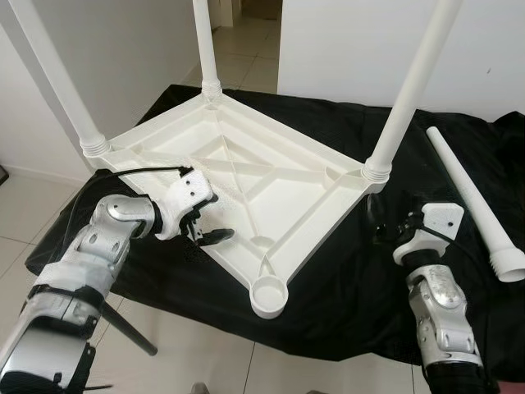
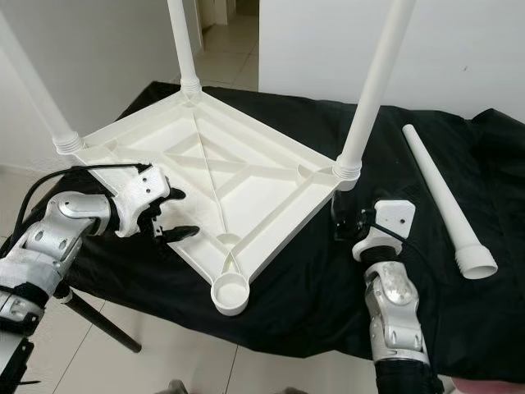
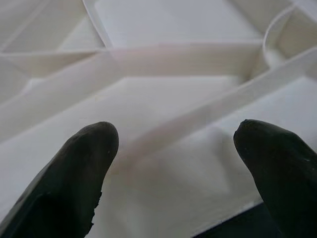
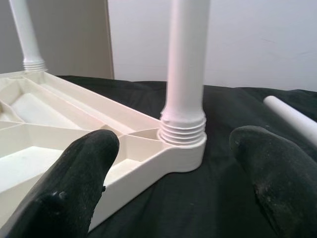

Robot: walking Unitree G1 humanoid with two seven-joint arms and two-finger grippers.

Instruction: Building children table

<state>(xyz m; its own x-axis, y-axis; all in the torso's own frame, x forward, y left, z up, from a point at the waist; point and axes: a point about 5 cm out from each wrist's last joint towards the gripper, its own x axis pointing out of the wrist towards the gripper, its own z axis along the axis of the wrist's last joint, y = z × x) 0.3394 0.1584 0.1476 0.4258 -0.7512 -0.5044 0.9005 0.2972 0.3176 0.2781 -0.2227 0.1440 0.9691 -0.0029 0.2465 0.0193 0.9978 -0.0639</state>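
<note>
Three white plastic legs (image 1: 414,78) are screwed into the upturned white plastic tabletop (image 1: 246,176); a fourth leg (image 1: 476,201) is laid on the black cloth (image 1: 344,279). Left gripper (image 1: 209,230) is spread empty over the tabletop's near edge, right gripper (image 2: 349,220) wide open, empty, beside the right corner.

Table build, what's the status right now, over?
Left gripper open at the upturned tabletop's near edge. Right gripper open, facing a fitted leg. Three legs in; fourth leg loose on black cloth; near corner socket empty.
</note>
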